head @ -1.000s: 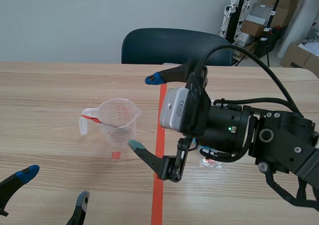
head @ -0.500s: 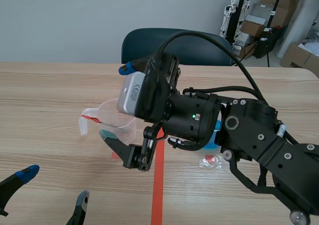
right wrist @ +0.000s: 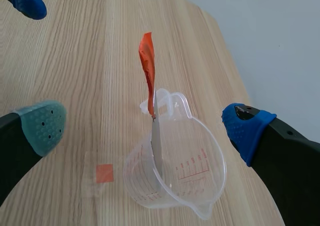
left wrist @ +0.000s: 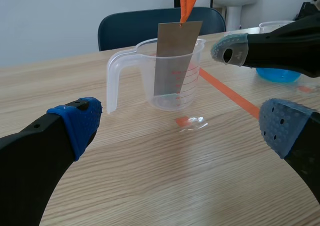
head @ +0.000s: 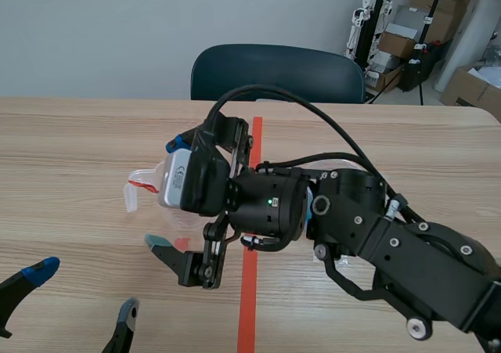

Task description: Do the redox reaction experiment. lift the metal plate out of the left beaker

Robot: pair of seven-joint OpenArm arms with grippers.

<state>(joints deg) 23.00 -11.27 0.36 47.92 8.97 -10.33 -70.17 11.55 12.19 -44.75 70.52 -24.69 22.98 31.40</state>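
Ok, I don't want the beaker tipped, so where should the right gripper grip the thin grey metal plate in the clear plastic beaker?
Probably its top edge, which clears the rim of the clear plastic beaker under the orange strip. Come from above with the right gripper, pads on the flat faces: the thin grey metal plate stands nearly upright.
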